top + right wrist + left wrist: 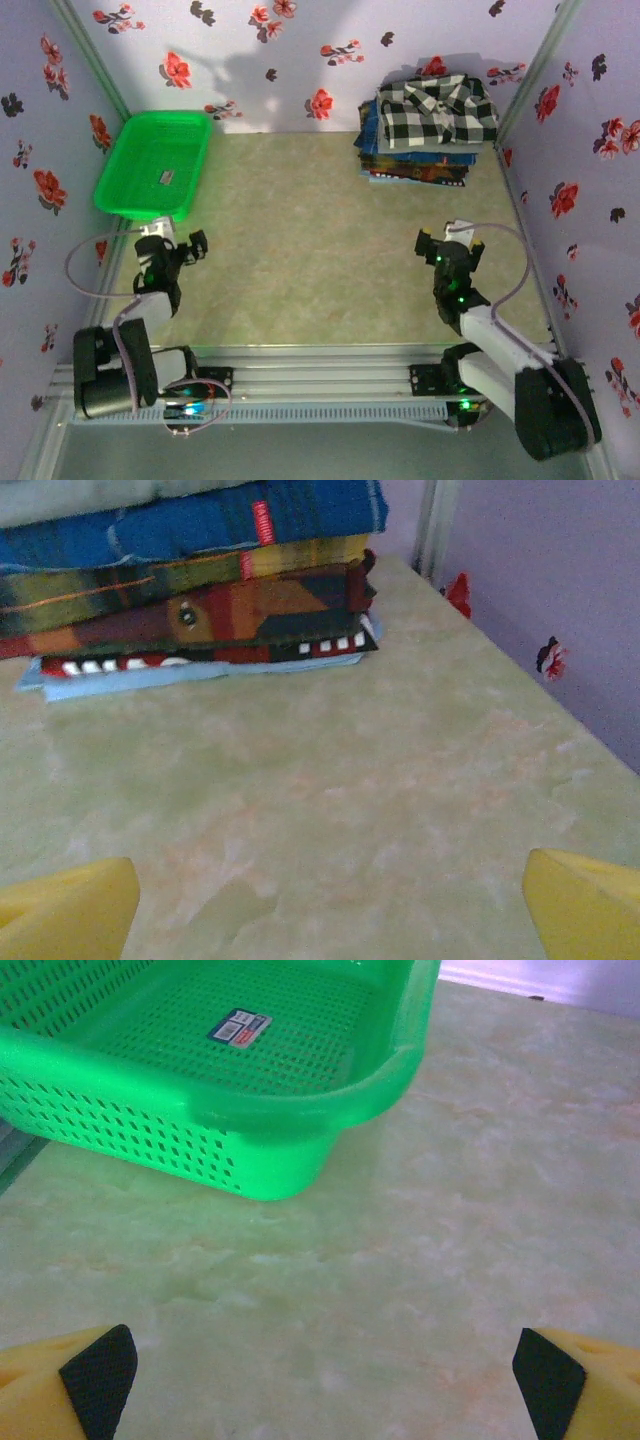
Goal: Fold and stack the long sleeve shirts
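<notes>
- Across the flower-papered enclosure, the pale green marbled surface (320, 270) carries everything.
- At its far right corner, the long sleeve shirts (420, 150) lie folded in one stack. A black-and-white checked shirt (440, 110) is uppermost, with blue and dark patterned ones beneath.
- At the far left stands the green basket (143, 208).
- The right arm (470, 300) faces the stack, well apart from it, its right jaws released and grasping nothing.
- The left arm (150, 290) is near the basket, its left jaws likewise released and empty.
- Inside the basket lies a small label (239, 1026).

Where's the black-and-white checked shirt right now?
The black-and-white checked shirt tops the shirt stack at the far right corner in the top external view, beyond the right end effector.
</notes>
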Robot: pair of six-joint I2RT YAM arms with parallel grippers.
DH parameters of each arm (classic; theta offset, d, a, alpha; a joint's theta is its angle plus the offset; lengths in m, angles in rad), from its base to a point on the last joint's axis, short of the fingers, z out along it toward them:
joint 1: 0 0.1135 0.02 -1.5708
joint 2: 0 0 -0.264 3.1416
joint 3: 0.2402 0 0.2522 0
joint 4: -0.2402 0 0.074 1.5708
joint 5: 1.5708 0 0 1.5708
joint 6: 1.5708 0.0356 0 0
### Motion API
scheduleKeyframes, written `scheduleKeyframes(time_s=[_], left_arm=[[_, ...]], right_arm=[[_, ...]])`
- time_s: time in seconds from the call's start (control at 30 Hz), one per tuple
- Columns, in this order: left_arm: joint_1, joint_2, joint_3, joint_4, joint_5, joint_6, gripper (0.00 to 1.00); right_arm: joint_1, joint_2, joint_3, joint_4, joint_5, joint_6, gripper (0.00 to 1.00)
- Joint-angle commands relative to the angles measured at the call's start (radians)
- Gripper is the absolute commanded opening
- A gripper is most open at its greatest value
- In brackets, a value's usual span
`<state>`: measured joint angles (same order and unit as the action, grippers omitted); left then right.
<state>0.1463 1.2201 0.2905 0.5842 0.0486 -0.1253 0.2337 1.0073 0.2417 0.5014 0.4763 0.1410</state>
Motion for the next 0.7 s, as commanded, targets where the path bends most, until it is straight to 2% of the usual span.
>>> scheduleKeyframes(time_s=[0.0,0.07,0.17,0.23,0.3,0.33,0.37,0.4,0.43,0.47,0.5,0.6,0.67], left_arm=[[0.007,0.098,-0.015,0.269,0.102,0.037,1.00],[-0.005,0.210,0.002,0.357,0.174,0.050,1.00],[-0.041,0.338,0.046,0.444,0.176,0.088,1.00],[-0.056,0.317,0.083,0.313,0.167,0.130,1.00],[-0.060,0.317,0.084,0.328,0.160,0.129,1.00],[-0.060,0.325,0.084,0.336,0.156,0.126,1.00],[-0.063,0.320,0.087,0.326,0.144,0.126,1.00],[-0.071,0.323,0.095,0.315,0.094,0.117,1.00],[-0.090,0.320,0.106,0.294,0.008,0.106,1.00],[-0.104,0.321,0.111,0.280,-0.041,0.109,1.00],[-0.110,0.321,0.111,0.284,-0.053,0.111,1.00],[-0.111,0.320,0.109,0.282,-0.055,0.112,1.00],[-0.111,0.321,0.108,0.285,-0.054,0.112,1.00]], right_arm=[[-0.067,0.148,-0.067,0.354,-0.006,-0.004,0.99],[-0.081,0.252,-0.047,0.435,-0.020,-0.049,0.99],[-0.115,0.337,-0.004,0.459,-0.082,-0.092,0.99],[-0.157,0.458,0.020,0.524,-0.126,-0.057,0.99],[-0.176,0.612,0.047,0.677,-0.152,-0.076,0.99],[-0.184,0.561,0.084,0.535,-0.192,-0.054,0.99],[-0.192,0.512,0.146,0.311,-0.168,-0.015,1.00],[-0.203,0.543,0.164,0.326,-0.171,-0.016,0.99],[-0.204,0.566,0.133,0.436,-0.174,-0.029,0.99],[-0.205,0.551,0.136,0.403,-0.175,-0.023,0.99],[-0.204,0.534,0.143,0.358,-0.177,-0.016,0.99],[-0.203,0.550,0.122,0.426,-0.174,-0.028,0.99],[-0.203,0.543,0.131,0.396,-0.177,-0.023,0.99]])
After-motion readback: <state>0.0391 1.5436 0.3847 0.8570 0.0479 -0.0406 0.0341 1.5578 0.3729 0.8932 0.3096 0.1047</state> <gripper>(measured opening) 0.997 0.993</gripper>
